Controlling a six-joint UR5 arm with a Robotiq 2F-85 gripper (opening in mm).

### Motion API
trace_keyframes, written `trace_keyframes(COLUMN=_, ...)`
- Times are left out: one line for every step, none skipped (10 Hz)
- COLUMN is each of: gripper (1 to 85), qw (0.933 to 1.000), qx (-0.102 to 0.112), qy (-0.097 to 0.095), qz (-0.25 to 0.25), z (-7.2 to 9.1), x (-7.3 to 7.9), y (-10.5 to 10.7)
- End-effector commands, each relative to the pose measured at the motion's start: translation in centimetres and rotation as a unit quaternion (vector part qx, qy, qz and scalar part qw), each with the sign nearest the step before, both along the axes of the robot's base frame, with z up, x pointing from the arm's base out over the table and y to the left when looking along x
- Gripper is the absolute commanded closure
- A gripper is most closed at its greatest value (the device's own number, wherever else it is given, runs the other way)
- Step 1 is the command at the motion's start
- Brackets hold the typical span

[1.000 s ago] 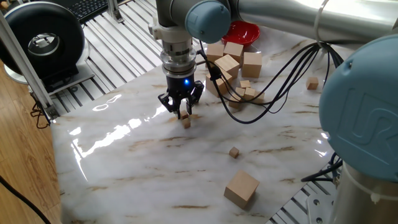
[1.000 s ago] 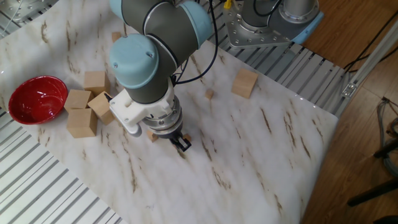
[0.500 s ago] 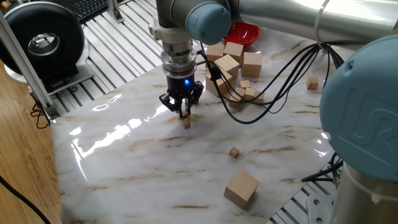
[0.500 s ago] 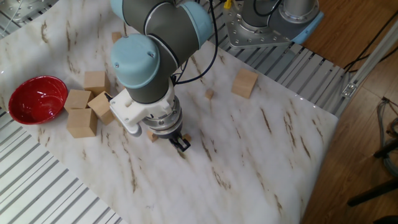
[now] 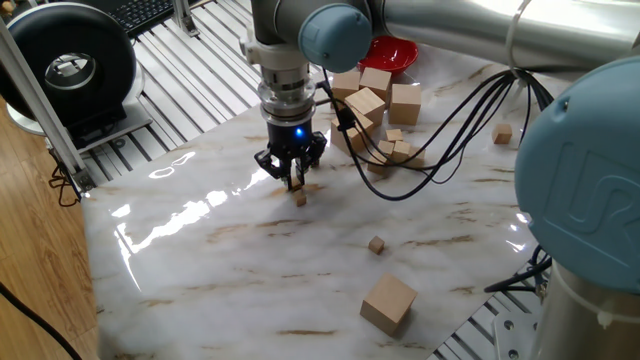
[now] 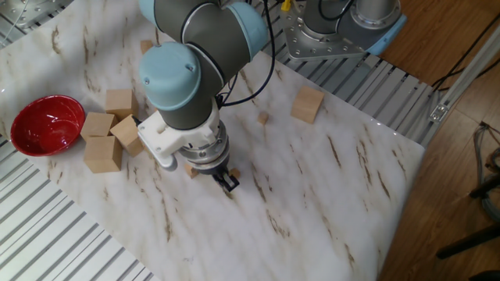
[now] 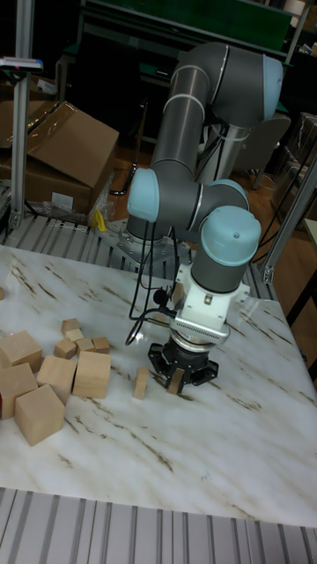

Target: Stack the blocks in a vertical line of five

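Tiny block (image 5: 299, 198) sits on the marble table (image 5: 220, 260) right below the gripper (image 5: 295, 181), whose fingers look pinched on a second block (image 7: 176, 380), though contact is hard to confirm; spare blocks (image 5: 395, 148) cluster near the large cubes (image 5: 405, 103).

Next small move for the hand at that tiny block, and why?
Likely close and lift: the hand stands straight over a tiny block, which in the tall view looks to sit between its fingers. A stack of two small blocks shows beside the hand. Whether it already grips is unclear.

Three fixed cameras overlook one marble table (image 5: 200, 260).
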State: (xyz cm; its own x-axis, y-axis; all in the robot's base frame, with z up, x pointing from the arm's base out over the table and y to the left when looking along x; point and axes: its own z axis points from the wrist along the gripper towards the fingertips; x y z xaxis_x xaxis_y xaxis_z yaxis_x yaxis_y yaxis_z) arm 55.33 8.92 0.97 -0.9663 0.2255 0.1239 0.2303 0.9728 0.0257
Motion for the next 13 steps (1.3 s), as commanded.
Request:
trace_keyframes(gripper=64.3, qw=0.9998, qx=-0.001, qy=-0.013, qz=0.018, z=1.2, x=1.0, y=0.2)
trace_keyframes(gripper=64.7, qw=0.9995, qx=-0.004, qy=-0.016, qz=0.027, z=1.7, x=1.4, y=0.3)
trace_keyframes(gripper=65.0, qw=0.9991, qx=-0.015, qy=-0.016, qz=0.035, z=2.2, x=1.7, y=0.1)
trace_keyframes(gripper=68.0, qw=0.9984, qx=-0.028, qy=-0.03, qz=0.04, z=2.5, x=2.7, y=0.0)
trace_keyframes(gripper=71.7, qw=0.9983, qx=-0.03, qy=-0.03, qz=0.039, z=3.1, x=2.9, y=0.2)
trace_keyframes(gripper=72.0, qw=0.9979, qx=-0.034, qy=-0.028, qz=0.047, z=3.6, x=2.7, y=-0.1)
trace_keyframes(gripper=72.0, qw=0.9977, qx=-0.038, qy=-0.027, qz=0.05, z=4.1, x=2.8, y=-0.5)
trace_keyframes(gripper=72.0, qw=0.9967, qx=-0.047, qy=-0.023, qz=0.062, z=4.8, x=2.8, y=-1.4)
trace_keyframes(gripper=72.0, qw=0.9955, qx=-0.055, qy=-0.022, qz=0.075, z=5.5, x=3.0, y=-2.2)
trace_keyframes(gripper=73.7, qw=0.996, qx=-0.049, qy=-0.025, qz=0.07, z=5.9, x=3.1, y=-1.9)
trace_keyframes(gripper=77.7, qw=0.996, qx=-0.049, qy=-0.026, qz=0.07, z=6.3, x=3.2, y=-2.1)
trace_keyframes(gripper=78.3, qw=0.9954, qx=-0.054, qy=-0.025, qz=0.075, z=6.7, x=3.2, y=-2.6)
trace_keyframes(gripper=79.0, qw=0.9943, qx=-0.062, qy=-0.024, qz=0.083, z=7.3, x=3.4, y=-3.2)
